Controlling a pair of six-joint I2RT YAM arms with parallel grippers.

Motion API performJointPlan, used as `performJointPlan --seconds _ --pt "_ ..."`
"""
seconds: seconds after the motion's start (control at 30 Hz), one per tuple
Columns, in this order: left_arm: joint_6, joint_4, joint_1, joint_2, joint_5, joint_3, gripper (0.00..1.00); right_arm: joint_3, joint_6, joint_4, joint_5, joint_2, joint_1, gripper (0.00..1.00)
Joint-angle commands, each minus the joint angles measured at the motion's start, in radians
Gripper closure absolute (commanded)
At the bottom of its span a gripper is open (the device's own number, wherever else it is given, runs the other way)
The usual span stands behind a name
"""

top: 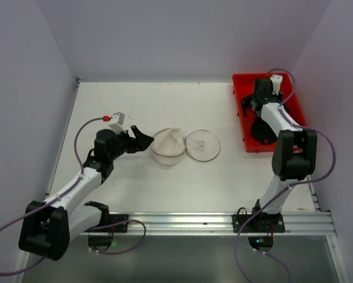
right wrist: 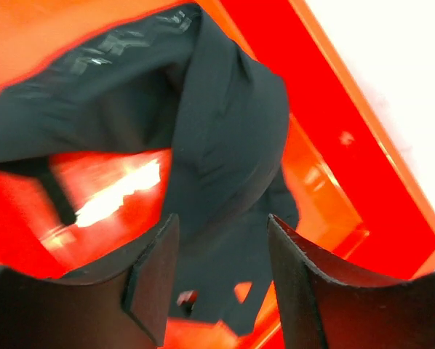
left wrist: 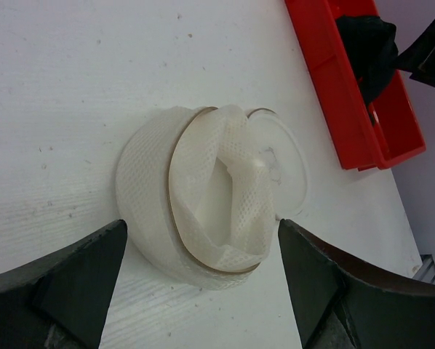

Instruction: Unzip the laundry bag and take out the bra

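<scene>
The cream-white mesh laundry bag (top: 166,147) lies mid-table, unzipped, its round wire-rimmed lid (top: 203,145) flipped open to its right. In the left wrist view the bag (left wrist: 196,196) gapes towards me with only pale mesh showing inside, and the lid (left wrist: 286,163) lies behind it. My left gripper (top: 142,137) is open just left of the bag, its jaws (left wrist: 201,231) either side of it and not touching. The black bra (right wrist: 225,123) lies in the red tray (right wrist: 363,153). My right gripper (right wrist: 221,233) is open just above the bra. From above, the right gripper (top: 254,111) hangs over the bra (top: 261,131).
The red tray (top: 241,118) stands at the table's far right, next to the right wall. It also shows in the left wrist view (left wrist: 334,87) with the bra (left wrist: 366,47) in it. A metal rail (top: 224,221) runs along the near edge.
</scene>
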Motion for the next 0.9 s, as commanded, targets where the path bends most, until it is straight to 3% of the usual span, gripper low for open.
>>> performJointPlan --seconds 0.0,0.13,0.17,0.23,0.27,0.43,0.47,0.5,0.7,0.87 --pt "0.032 0.017 -0.007 -0.014 -0.012 0.001 0.11 0.04 0.087 -0.062 -0.123 -0.167 0.015 0.45" --pt "0.046 0.02 -0.007 -0.033 -0.019 -0.002 0.11 0.049 0.098 -0.125 -0.184 -0.278 0.097 0.31" --pt "0.05 0.021 -0.007 -0.037 -0.016 -0.004 0.11 0.055 0.095 -0.133 -0.256 -0.299 0.111 0.19" --pt "0.061 0.026 -0.007 -0.048 -0.015 -0.004 0.11 0.072 0.141 -0.182 -0.322 -0.348 0.131 0.13" --pt "0.063 0.028 -0.007 -0.052 -0.007 -0.005 0.11 0.058 0.164 -0.182 -0.398 -0.368 0.144 0.03" --pt "0.075 0.052 -0.007 -0.082 0.036 -0.01 0.07 -0.064 0.276 -0.127 -0.611 -0.48 0.242 0.01" --pt "0.077 0.052 -0.007 -0.086 0.036 -0.008 0.01 -0.139 0.285 -0.101 -0.612 -0.502 0.269 0.01" --pt "0.077 0.045 -0.007 -0.088 0.031 -0.008 0.0 -0.185 0.285 -0.069 -0.644 -0.526 0.326 0.01" --pt "0.093 0.052 -0.008 -0.138 0.025 -0.015 0.0 -0.448 0.325 0.023 -0.625 -0.75 0.524 0.01" --pt "0.127 0.078 -0.034 -0.217 0.038 -0.025 0.0 -0.615 0.336 0.152 -0.622 -0.896 0.576 0.01"
